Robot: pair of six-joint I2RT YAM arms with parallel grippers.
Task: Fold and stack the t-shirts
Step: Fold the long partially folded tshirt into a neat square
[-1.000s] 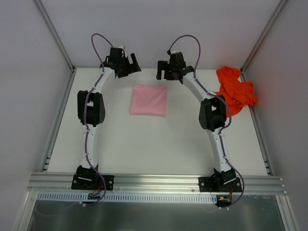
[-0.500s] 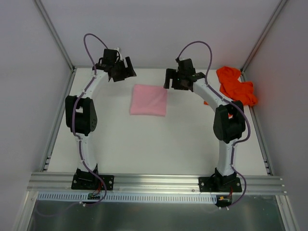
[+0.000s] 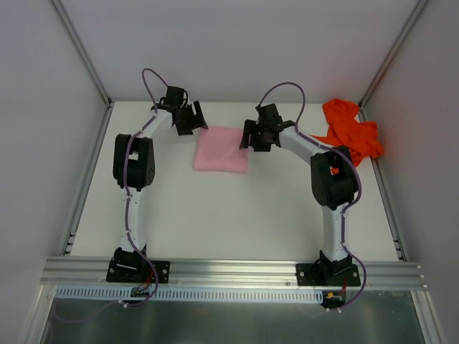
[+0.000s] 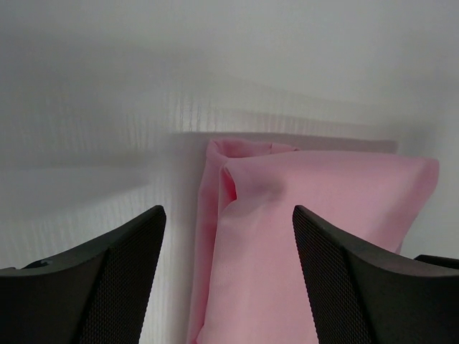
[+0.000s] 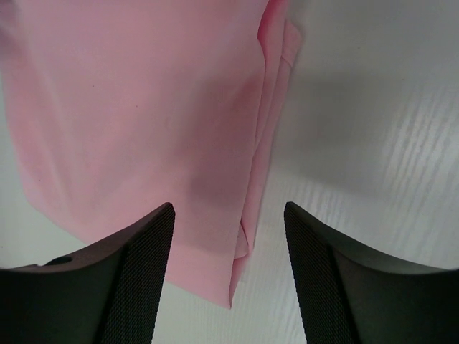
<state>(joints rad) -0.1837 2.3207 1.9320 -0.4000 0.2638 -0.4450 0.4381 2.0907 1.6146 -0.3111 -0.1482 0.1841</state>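
Note:
The light pink t-shirt (image 3: 221,149) lies folded into a flat square on the white table (image 3: 215,208). My left gripper (image 3: 193,123) is open and empty over its far left corner; the left wrist view shows the pink shirt (image 4: 301,236) between the spread fingers (image 4: 107,279). My right gripper (image 3: 251,137) is open and empty over the shirt's right edge; the right wrist view shows the shirt's layered edge (image 5: 143,107) between its fingers (image 5: 330,272). The orange-red t-shirt (image 3: 351,132) lies crumpled at the far right.
White walls with metal posts close in the table at the back and sides. An aluminium rail (image 3: 229,271) runs along the near edge by the arm bases.
Both grippers have come down and inward to the pink shirt's far left corner and right edge. The right arm's elbow swung right, then the wrist moved toward the shirt. Neither shirt has moved.

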